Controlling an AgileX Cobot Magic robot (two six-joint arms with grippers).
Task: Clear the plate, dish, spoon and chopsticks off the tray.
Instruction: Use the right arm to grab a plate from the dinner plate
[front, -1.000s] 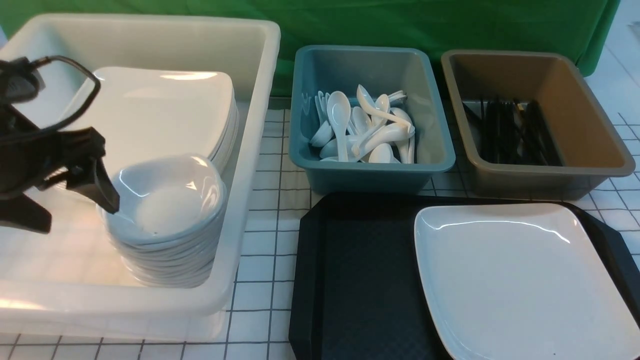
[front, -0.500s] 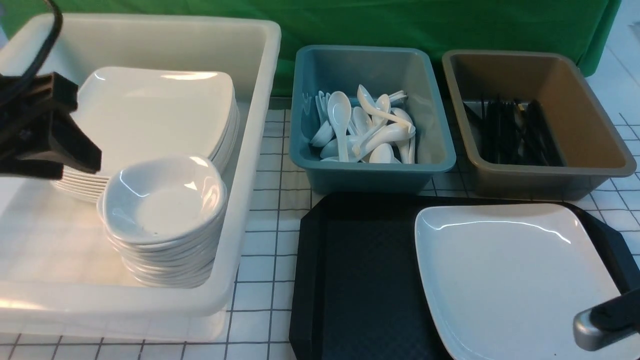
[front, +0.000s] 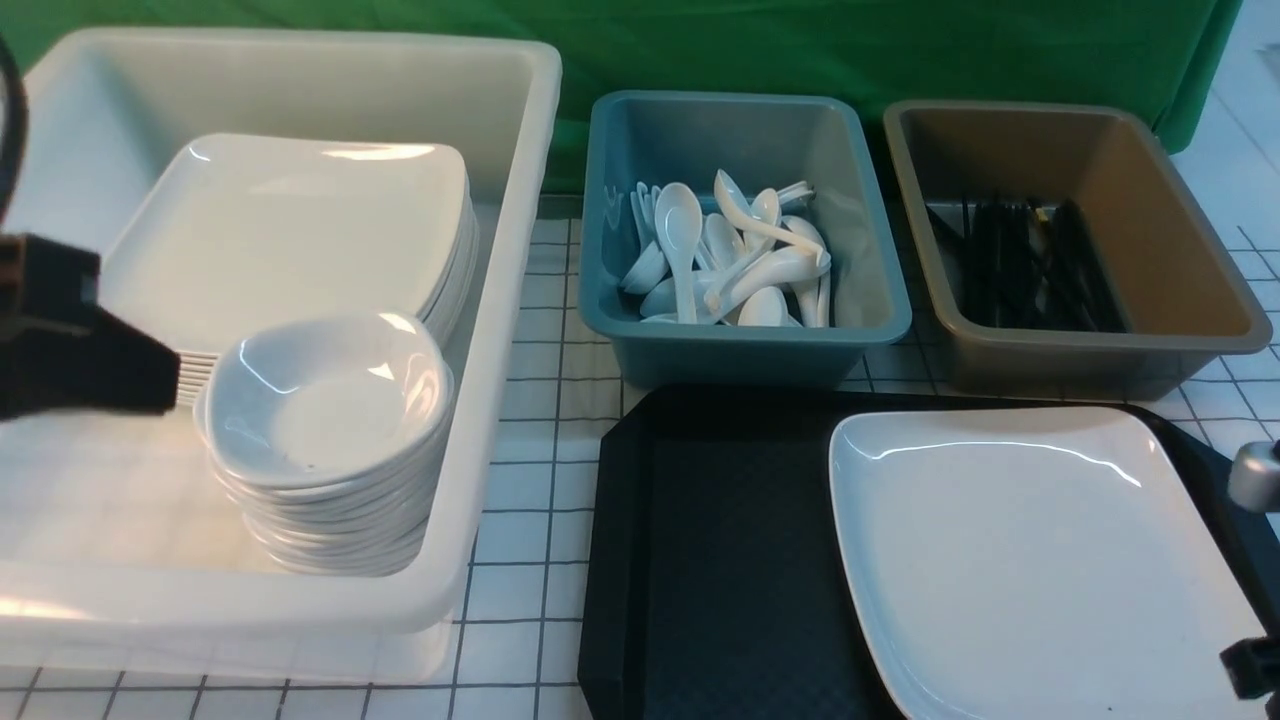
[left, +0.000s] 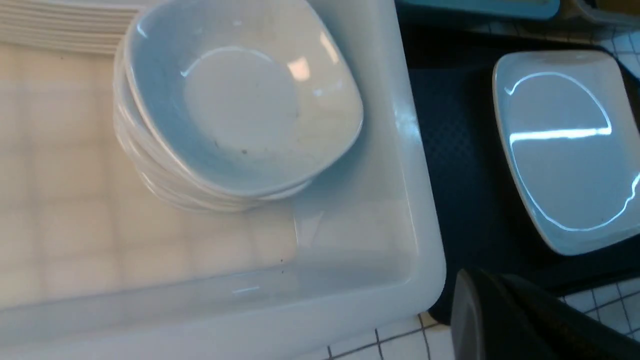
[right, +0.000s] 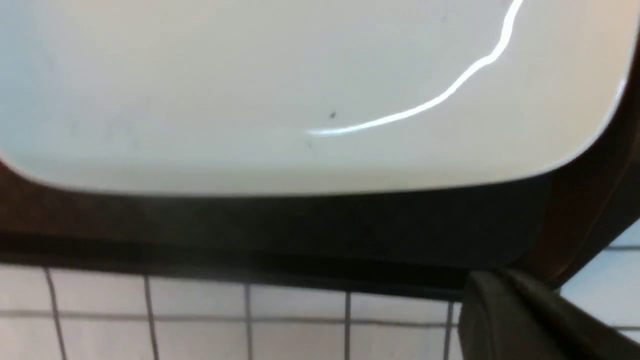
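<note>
The large white plate (front: 1040, 560) lies on the right half of the black tray (front: 720, 560); it also shows in the left wrist view (left: 565, 150) and fills the upper half of the right wrist view (right: 300, 90). Small deep dishes (front: 330, 400) are stacked in the white tub. Spoons (front: 730, 265) lie in the teal tub and black chopsticks (front: 1020, 265) in the brown tub; none is on the tray. My left gripper (front: 90, 360) hangs empty at the tub's left, beside the dish stack. My right gripper (front: 1250, 668) is at the plate's near right corner. Each wrist view shows one finger (left: 500, 320) (right: 515, 320), well off centre.
The white tub (front: 500, 300) also holds a stack of large plates (front: 290, 230). The teal tub (front: 860, 330) and the brown tub (front: 1200, 340) stand right behind the tray. The table is white with a black grid (front: 530, 520). A green cloth hangs at the back.
My left gripper has risen beside the dish stack. My right arm has come into view at the right edge, by the plate.
</note>
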